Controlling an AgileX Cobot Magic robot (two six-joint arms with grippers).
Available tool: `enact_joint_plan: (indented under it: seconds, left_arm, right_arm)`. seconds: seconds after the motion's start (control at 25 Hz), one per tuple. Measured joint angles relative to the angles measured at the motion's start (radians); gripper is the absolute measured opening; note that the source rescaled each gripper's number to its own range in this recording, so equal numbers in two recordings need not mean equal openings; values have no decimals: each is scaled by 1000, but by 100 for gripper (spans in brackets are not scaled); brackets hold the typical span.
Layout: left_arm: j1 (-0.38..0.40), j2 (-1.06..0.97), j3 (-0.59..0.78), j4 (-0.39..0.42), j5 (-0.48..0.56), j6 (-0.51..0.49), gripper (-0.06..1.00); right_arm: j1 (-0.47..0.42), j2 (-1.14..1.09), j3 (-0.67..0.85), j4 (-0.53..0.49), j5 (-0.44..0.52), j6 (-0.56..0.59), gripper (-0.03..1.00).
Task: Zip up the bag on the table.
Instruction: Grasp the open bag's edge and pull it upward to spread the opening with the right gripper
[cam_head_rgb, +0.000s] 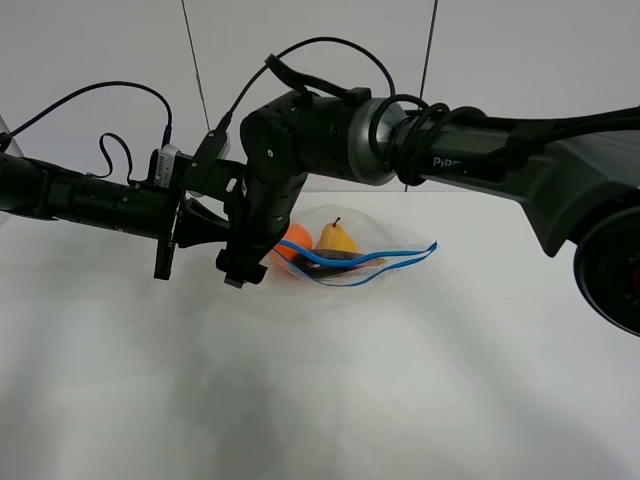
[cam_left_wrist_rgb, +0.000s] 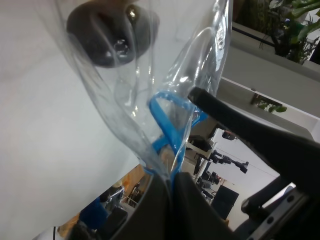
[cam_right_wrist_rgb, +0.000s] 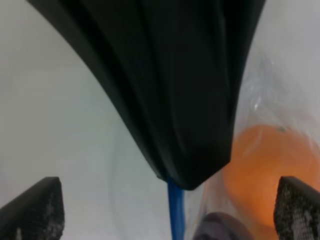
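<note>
**A:** What was noted from the nine o'clock side?

**B:** The left arm (cam_head_rgb: 90, 200) was seen stretched in from nine o'clock, above the table (cam_head_rgb: 150, 390); the left gripper (cam_left_wrist_rgb: 171, 177) was closed tight, and the edge of the bag (cam_head_rgb: 392, 240) was pinched between its jaws, right at the blue zipper strip (cam_left_wrist_rgb: 165, 127).

**A:** And where was the bag found?

**B:** It was laid on the table toward twelve o'clock from the tabletop's middle; its nine o'clock end was held up by the left gripper, while the rest was left resting on the white surface; the strip was seen parted into two blue lines along the six o'clock side.

**A:** What was made out inside?

**B:** An orange toy fruit (cam_head_rgb: 297, 240) was seen at nine o'clock of a yellow pear (cam_head_rgb: 337, 238); a dark rounded thing (cam_left_wrist_rgb: 112, 32) was glimpsed through the plastic, but what it was could not be told.

**A:** And the other tool?

**B:** The right arm (cam_head_rgb: 480, 160) was reached in from three o'clock and across the middle; the right gripper (cam_right_wrist_rgb: 167, 212) was spread wide at the bag's nine o'clock end, with the strip and the left gripper's tip set between its fingertips (cam_right_wrist_rgb: 35, 212); nothing was gripped by it.
</note>
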Motion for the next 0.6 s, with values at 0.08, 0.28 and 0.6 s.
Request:
enact_joint_plan:
  seconds: [0.08,0.28,0.6]
  left_arm:
    - [0,0,0,0,0,0,0]
    - [0,0,0,0,0,1,0]
    - [0,0,0,0,0,1,0]
  right_arm:
    - [-2,1,0,-1,-1,3,87]
    - [-5,1,0,-1,-3,20,63]
    - [-5,1,0,-1,-16,22,25]
